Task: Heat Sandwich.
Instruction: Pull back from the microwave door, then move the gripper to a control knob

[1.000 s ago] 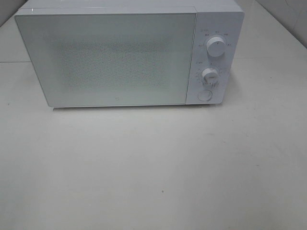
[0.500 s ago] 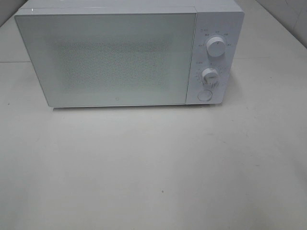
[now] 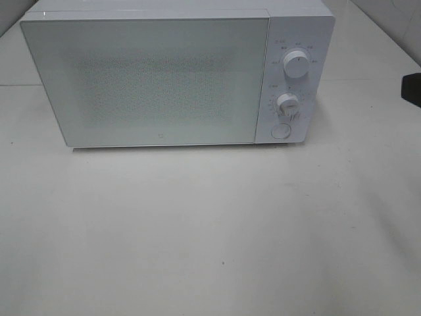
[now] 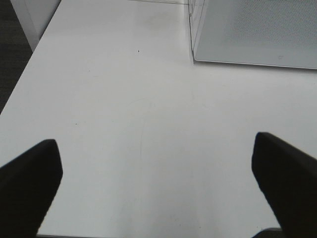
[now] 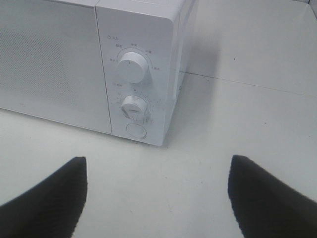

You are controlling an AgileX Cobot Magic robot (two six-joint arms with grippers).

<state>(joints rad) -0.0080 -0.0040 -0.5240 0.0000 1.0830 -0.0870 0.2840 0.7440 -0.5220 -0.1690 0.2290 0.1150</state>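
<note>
Well, the sandwich shows in none of the views, so where it lies cannot be told. The microwave (image 3: 164, 79) stands on the white table (image 3: 210, 230) with its door (image 3: 148, 82) shut, and the door's pale speckled panel hides the inside. In the high view the microwave fills the upper half of the frame, from the upper left to right of centre. Its control strip, at the upper right of centre, carries a large knob (image 3: 297, 64), a smaller knob (image 3: 288, 103) below it, and a round button (image 3: 281, 131) at the foot of the strip.

The left gripper (image 4: 156, 148) hangs over bare table, off the microwave's front left corner. Its two dark fingers (image 4: 29, 183) are set wide apart with nothing between them. The right gripper (image 5: 158, 163) faces the control strip from above the table. Its fingers (image 5: 44, 198) are likewise spread, holding nothing and touching nothing.

At the right edge of the high view, level with the knobs, a small dark shape (image 3: 412, 89) juts in; which part it is cannot be told.
</note>
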